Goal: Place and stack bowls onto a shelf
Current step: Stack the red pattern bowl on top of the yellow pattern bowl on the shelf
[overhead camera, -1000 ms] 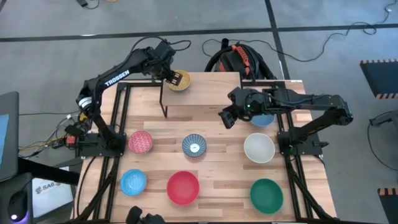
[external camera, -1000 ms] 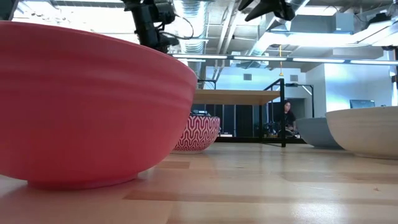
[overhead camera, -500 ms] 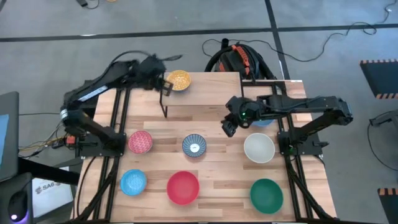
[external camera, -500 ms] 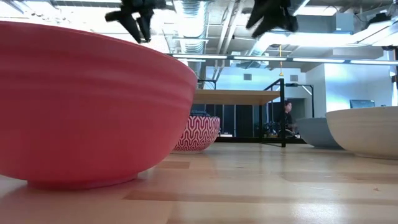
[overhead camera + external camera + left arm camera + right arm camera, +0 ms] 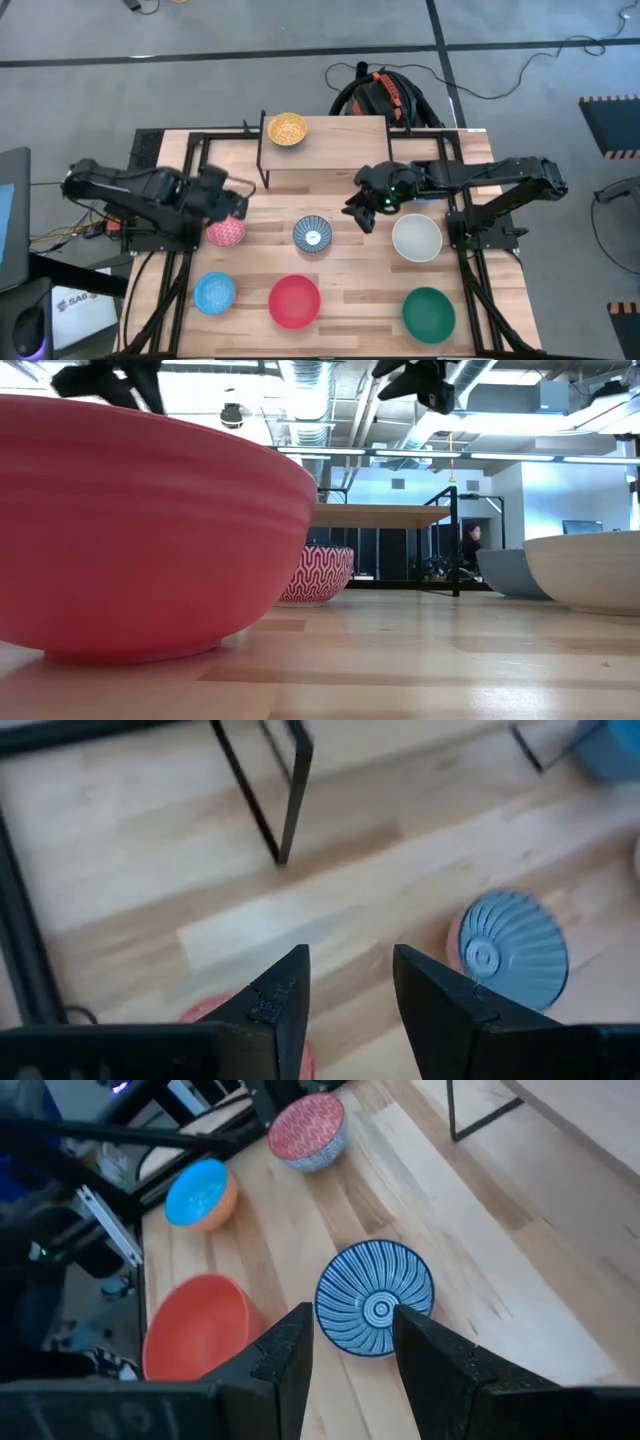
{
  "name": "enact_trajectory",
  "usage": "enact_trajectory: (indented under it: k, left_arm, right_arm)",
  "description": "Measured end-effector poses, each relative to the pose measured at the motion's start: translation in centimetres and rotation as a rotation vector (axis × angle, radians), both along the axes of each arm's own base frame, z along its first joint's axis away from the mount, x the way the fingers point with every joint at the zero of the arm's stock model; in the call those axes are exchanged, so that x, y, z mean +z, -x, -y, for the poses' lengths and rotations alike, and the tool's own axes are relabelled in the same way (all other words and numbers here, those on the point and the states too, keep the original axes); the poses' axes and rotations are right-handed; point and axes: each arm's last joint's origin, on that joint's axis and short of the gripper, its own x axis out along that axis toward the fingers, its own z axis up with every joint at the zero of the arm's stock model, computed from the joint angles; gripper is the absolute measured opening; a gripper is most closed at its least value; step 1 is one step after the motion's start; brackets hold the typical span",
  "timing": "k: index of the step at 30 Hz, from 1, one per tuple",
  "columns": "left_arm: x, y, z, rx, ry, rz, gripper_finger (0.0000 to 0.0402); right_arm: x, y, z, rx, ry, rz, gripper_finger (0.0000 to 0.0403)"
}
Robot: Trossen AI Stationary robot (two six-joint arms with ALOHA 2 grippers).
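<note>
Yellow bowl [image 5: 287,129] is sitting on the shelf [image 5: 330,150]. Left gripper [image 5: 232,205], jaws narrowly parted and empty, is hovering over the pink bowl [image 5: 226,230]. Right gripper [image 5: 360,210], likewise, is nearing the patterned bowl [image 5: 374,1295] just ahead; descent needed.

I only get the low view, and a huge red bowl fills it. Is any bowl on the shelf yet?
Observer: Yes, one. The yellow bowl sits on the shelf, near its left end.
Operator: Are the grippers holding bowls?
Observer: No. The left gripper is open and empty, close to the pink bowl.
Operator: And the right one?
Observer: The right gripper is open and empty too, facing the patterned bowl.
</note>
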Motion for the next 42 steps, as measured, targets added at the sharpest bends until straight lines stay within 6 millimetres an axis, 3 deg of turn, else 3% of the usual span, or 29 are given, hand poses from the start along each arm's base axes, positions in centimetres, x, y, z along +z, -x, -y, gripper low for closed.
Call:
enact_trajectory:
  k: [6,17,26,33,42]
  left_arm:
    - [-3.4,1.8,0.7,-0.031,0.033,-0.076,0.0128]
    - [-8.4,4.0,0.7,-0.099,0.198,-0.17,0.0128]
    - [-9.4,4.4,0.5,-0.136,0.186,-0.179,0.0128]
    - [-9.6,4.2,0.6,-0.097,0.225,-0.182,0.0128]
    - [-11.2,2.3,1.6,0.027,0.284,-0.264,0.0128]
  right_arm:
    - [-0.3,-0.2,-0.7,-0.068,-0.041,-0.004,0.0166]
    - [-4.7,-4.3,-4.2,-0.114,-0.2,-0.077,0.0166]
    - [-6.1,-5.1,-7.0,-0.166,-0.269,-0.085,0.0166]
    - [-6.3,-5.1,-7.7,-0.214,-0.277,-0.068,0.0166]
    - [-6.3,-5.0,-7.9,-0.266,-0.264,-0.051,0.0166]
